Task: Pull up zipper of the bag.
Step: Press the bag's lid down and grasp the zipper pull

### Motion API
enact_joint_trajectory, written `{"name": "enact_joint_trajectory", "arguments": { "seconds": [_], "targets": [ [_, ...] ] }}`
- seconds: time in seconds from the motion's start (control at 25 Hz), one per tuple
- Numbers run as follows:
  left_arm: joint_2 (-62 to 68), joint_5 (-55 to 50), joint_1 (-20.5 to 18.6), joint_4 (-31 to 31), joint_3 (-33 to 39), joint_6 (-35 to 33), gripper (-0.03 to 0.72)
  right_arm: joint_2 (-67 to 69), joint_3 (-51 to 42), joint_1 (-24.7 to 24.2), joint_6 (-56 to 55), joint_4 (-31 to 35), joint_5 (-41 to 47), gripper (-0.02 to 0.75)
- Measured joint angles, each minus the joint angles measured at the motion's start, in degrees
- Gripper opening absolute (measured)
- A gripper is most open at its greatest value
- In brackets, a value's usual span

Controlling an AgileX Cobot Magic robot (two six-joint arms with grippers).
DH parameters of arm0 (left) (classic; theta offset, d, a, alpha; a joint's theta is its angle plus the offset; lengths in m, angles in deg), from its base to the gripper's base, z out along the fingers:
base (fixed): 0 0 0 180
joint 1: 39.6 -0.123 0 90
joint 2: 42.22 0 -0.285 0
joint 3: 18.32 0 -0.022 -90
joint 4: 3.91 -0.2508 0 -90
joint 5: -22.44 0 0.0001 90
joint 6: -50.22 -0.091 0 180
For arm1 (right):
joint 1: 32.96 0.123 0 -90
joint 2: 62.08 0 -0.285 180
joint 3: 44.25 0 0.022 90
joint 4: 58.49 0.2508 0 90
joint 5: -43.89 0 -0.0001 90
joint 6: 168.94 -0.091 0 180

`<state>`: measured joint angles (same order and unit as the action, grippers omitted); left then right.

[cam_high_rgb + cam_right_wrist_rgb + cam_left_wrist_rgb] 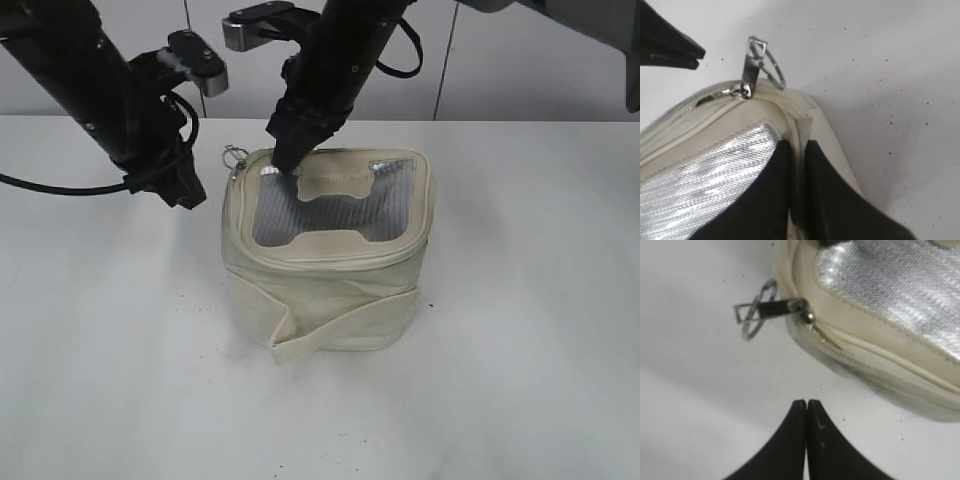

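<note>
The cream bag [330, 290] stands mid-table with its grey ribbed top panel facing up. Its zipper [865, 357] runs round the top rim, and the silver ring pull [234, 155] sticks out at the back left corner. My right gripper [283, 160] comes down on that corner and is shut on the bag's cream rim [797, 145], just beside the pull [760, 62]. My left gripper [185, 195] hovers left of the bag, shut and empty. In the left wrist view its tips [806, 402] sit a short way below the pull [760, 310], not touching it.
The white table [520, 380] carries nothing else. A wide cream strap [340, 325] wraps the bag's front side. The left gripper's dark fingers [670, 50] show at the upper left of the right wrist view, close to the pull.
</note>
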<state>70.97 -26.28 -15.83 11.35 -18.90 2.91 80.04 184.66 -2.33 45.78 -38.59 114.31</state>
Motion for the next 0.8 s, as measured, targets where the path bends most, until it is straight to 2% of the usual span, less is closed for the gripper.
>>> {"name": "enact_joint_trajectory", "arguments": {
  "seconds": [0.08, 0.16, 0.24, 0.32, 0.4, 0.44, 0.52, 0.8],
  "targets": [
    [0.0, -0.35, 0.0, -1.9, 0.0, 2.98, 0.013, 0.0, 0.0, 0.0, -0.21, 0.2, 0.0, 0.055],
    [-0.02, -0.83, 0.0, -2.94, 0.0, 4.79, 0.061, -0.04, 0.0, 0.0, -0.26, 0.44, 0.0, 0.102],
    [-0.51, -1.07, -0.06, -3.25, 0.0, 6.45, 0.143, -0.24, 0.0, 0.0, -0.48, 0.5, -0.23, 0.211],
    [-1.31, -1.06, -0.24, -3.19, 0.0, 7.82, 0.234, -0.68, 0.0, 0.0, -1.31, 0.52, -0.35, 0.363],
    [-2.31, -1.06, -0.94, -2.13, 0.0, 8.49, 0.323, -1.28, 0.0, 0.0, -1.82, 0.47, -0.35, 0.445],
    [-2.67, -1.06, -1.46, -1.14, 0.0, 8.65, 0.365, -1.62, 0.0, 0.0, -1.93, 0.47, -0.35, 0.463],
    [-2.93, -1.83, -2.73, 1.5, -0.05, 8.77, 0.402, -2.47, 0.0, 0.0, -2.04, 0.05, -0.35, 0.47],
    [-2.93, -3.55, -7.62, 8.99, -0.75, 7.56, 0.424, -5.21, 0.0, -0.7, -0.15, -3.27, -0.35, 0.47]
  ]
}}
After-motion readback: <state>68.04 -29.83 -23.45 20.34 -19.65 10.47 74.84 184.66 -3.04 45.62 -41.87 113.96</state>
